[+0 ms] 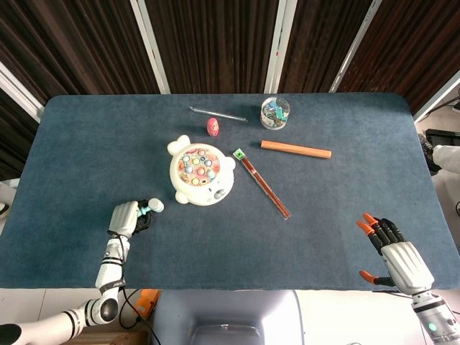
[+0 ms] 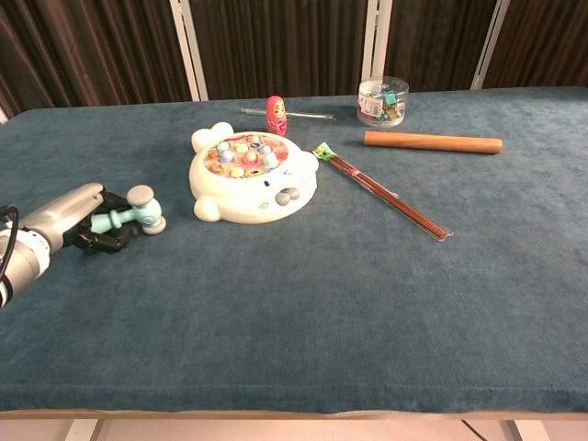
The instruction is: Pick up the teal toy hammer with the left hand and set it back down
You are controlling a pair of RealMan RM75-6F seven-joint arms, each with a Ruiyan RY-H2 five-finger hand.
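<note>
Blue-felt counter [image 2: 303, 303], near left edge: left hand [image 1: 123, 218] clasping teal toy hammer [image 2: 131, 211] low by whack-a-mole toy [image 2: 253, 176]; right hand [image 1: 397, 253] idle, fingers spread. Risk: careless release rolling hammer's head into the toy.

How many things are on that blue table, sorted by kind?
Toys: 3 (teal toy hammer, white bear-shaped game board, red nesting doll)
Sticks and rods: 3 (wooden dowel, red chopstick packet, clear thin rod)
Clear plastic jars: 1
Total: 7
</note>
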